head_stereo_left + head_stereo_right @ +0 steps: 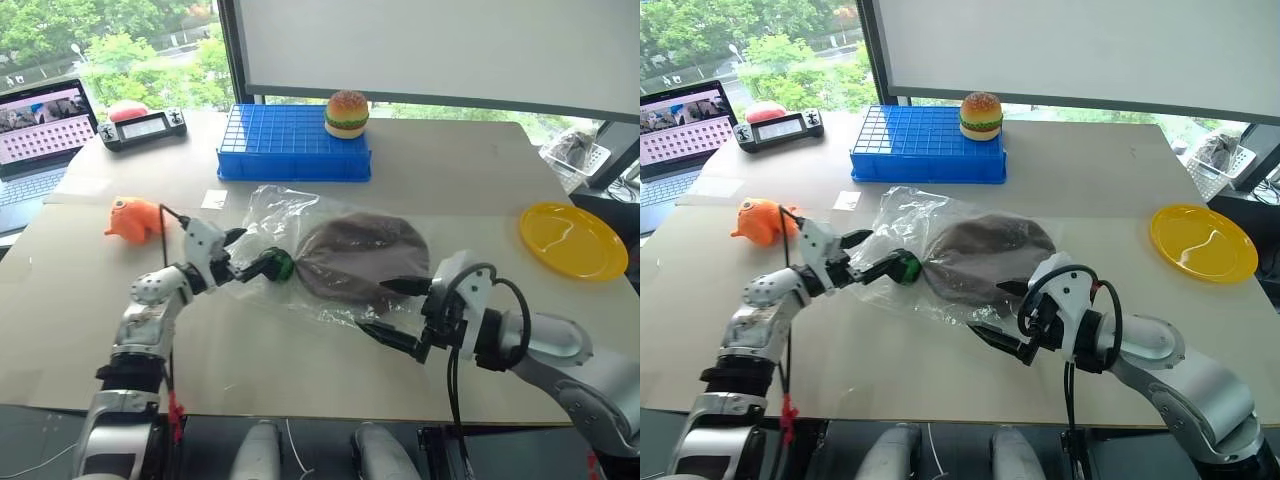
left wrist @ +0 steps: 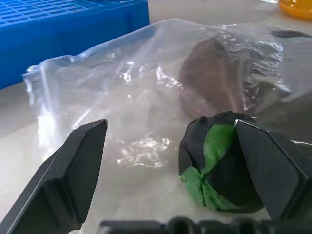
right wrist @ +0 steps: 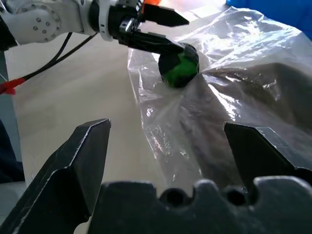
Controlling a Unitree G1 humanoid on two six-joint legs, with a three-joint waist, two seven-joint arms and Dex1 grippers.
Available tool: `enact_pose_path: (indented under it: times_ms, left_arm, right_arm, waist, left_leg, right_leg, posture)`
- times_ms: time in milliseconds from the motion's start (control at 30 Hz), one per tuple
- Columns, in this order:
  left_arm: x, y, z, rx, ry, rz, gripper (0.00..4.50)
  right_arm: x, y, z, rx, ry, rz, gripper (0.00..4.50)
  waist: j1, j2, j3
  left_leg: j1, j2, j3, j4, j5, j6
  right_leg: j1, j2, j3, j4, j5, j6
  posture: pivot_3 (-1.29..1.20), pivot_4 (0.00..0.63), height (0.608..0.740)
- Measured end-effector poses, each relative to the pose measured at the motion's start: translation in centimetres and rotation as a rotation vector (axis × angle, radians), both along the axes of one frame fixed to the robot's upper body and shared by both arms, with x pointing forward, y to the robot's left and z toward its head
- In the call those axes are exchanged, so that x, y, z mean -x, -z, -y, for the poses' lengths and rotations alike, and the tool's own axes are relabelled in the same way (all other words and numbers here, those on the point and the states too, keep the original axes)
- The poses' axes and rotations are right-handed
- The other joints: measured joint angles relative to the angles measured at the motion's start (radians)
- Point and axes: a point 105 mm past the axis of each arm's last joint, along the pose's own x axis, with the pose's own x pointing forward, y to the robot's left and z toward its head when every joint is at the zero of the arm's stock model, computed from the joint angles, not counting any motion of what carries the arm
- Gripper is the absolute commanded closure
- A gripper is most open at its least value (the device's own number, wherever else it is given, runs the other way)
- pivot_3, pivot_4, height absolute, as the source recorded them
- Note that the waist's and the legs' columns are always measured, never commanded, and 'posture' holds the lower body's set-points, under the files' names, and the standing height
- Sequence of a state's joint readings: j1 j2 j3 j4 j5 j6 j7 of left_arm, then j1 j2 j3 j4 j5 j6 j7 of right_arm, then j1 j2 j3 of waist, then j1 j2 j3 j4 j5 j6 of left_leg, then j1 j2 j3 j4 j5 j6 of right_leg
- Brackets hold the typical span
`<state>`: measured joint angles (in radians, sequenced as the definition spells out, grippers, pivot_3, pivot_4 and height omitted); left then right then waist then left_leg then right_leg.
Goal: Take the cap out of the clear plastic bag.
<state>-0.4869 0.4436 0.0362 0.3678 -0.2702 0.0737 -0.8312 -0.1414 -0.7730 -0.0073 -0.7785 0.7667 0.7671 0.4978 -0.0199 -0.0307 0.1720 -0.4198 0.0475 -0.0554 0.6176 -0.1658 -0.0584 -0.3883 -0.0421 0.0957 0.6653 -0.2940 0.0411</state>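
At the middle of the table [image 1: 250, 370] you see the cap [image 1: 362, 257], still inside the clear plastic bag [image 1: 280, 215]. Your left pincer [image 1: 252, 252] stands open at the bag's left side, one finger touching a green-and-black ball [image 1: 281, 266]. Your right pincer [image 1: 392, 310] is open too, its fingers on either side of the bag's near edge. Farther right lies a yellow plate [image 1: 572, 240].

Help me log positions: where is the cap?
The cap lies inside the clear plastic bag mid-table, between the left gripper and right gripper.
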Motion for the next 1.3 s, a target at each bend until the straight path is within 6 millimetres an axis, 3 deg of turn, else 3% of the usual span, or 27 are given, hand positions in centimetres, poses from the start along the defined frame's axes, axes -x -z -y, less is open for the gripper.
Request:
enact_pose_path:
  times_ms: [367,500,667,800,967,1167,1300]
  left_arm:
    - [1.7,1.6,1.1,-0.017,0.154,-0.132,0.00]
    - [2.9,3.4,1.7,-0.051,0.198,-0.192,1.14]
    - [2.7,3.3,1.5,-0.047,0.181,-0.187,2.93]
    - [2.5,3.0,1.4,-0.031,0.169,-0.178,4.02]
    - [2.5,3.0,1.7,0.009,0.166,-0.192,4.02]
    - [2.0,2.3,1.6,0.059,0.132,-0.176,4.02]
    - [-0.4,-0.6,0.6,0.257,0.013,-0.178,4.02]
  right_arm:
    - [0.0,-0.1,-0.1,-0.006,0.024,0.020,0.03]
    - [-0.2,-0.3,-0.4,-0.034,0.038,0.026,0.00]
    - [-0.3,0.5,-1.1,-0.045,0.045,0.025,0.00]
    - [-0.2,1.8,-1.5,-0.076,0.050,0.057,0.00]
    - [-0.3,2.3,-2.0,-0.140,0.046,0.157,0.00]
    - [-0.5,4.3,-1.8,-0.121,0.041,0.148,0.00]
    - [-0.3,4.7,-1.9,-0.119,0.025,0.131,0.00]
  waist:
    - [-0.001,0.000,-0.001]
    - [-0.004,0.000,0.000]
    - [-0.004,0.000,-0.001]
    - [-0.004,0.000,-0.001]
    - [-0.004,0.000,-0.001]
    - [-0.003,-0.001,-0.001]
    - [0.000,-0.001,0.000]
  left_leg:
    - [0.001,0.000,0.000,0.001,0.000,0.000]
    - [0.001,0.000,0.000,0.001,0.000,0.000]
    - [0.000,0.000,0.000,0.001,0.000,0.000]
    - [0.000,0.000,0.000,0.001,0.000,0.000]
    - [0.000,0.000,0.000,0.001,0.000,0.000]
    - [0.000,0.000,0.000,0.001,0.000,0.000]
    - [0.000,0.000,-0.001,0.001,0.000,0.000]
  right_leg:
    - [0.001,0.000,0.000,0.000,0.000,0.001]
    - [0.001,0.000,0.000,0.000,0.000,0.001]
    - [0.000,0.000,0.000,-0.001,0.000,0.001]
    - [0.000,0.000,0.000,0.000,0.000,0.001]
    - [0.000,0.000,0.000,0.000,-0.004,0.007]
    - [0.000,0.000,0.000,0.000,-0.002,0.005]
    - [0.000,0.001,-0.001,0.000,-0.004,0.007]
  posture:
    - [0.00,0.150,0.735]
    - [0.00,0.150,0.735]
    - [0.00,0.150,0.735]
    - [0.00,0.150,0.735]
    - [0.00,0.150,0.735]
    - [0.00,0.150,0.735]
    - [0.00,0.150,0.735]
